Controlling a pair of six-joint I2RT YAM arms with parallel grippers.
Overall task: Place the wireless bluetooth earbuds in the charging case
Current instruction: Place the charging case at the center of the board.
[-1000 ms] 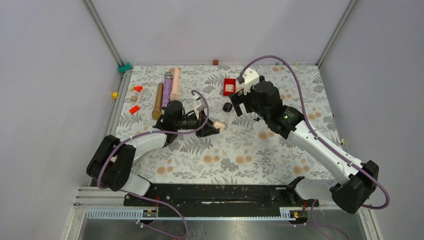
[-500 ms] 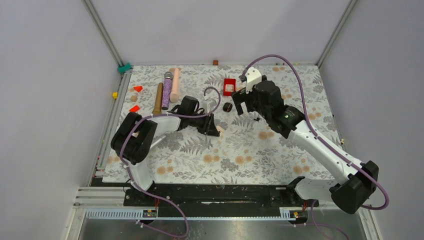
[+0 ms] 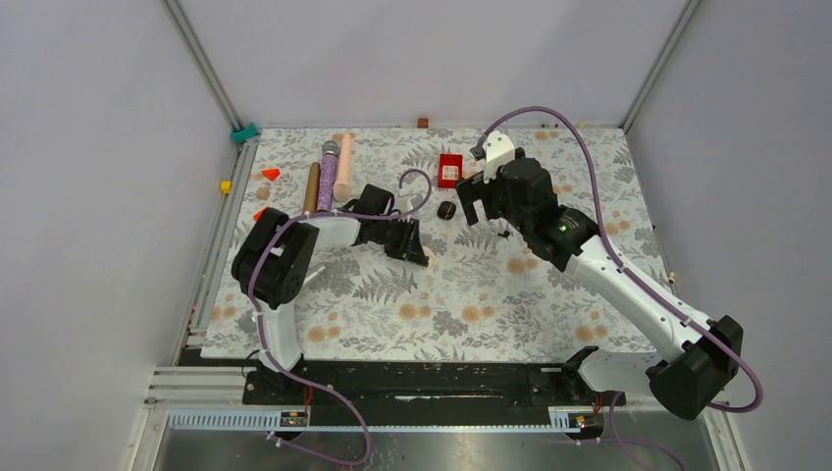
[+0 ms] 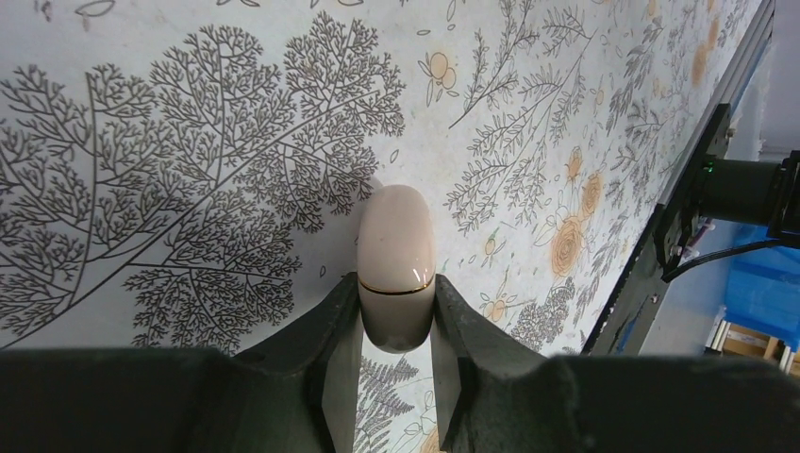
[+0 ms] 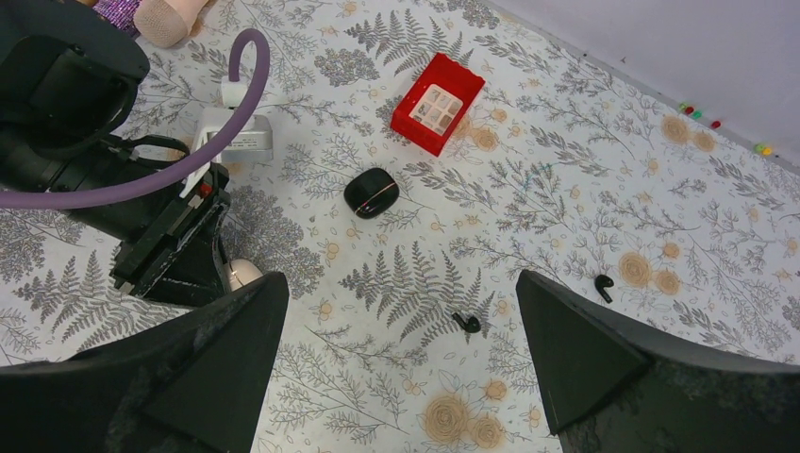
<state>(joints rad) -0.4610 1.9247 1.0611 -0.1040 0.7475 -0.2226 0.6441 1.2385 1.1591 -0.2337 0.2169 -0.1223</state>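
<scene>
Earbuds, two black ones, lie loose on the worktop, apart from each other and near the shut black case. The right hand hangs over them, wide open and empty. The left hand squeezes the whitish case. Its lid looks shut, so no bud could go in. The smooth case might also slip out.

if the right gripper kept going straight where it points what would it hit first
Most likely the back wall, well past the black case, where the open right gripper points. Depth is unclear.
</scene>
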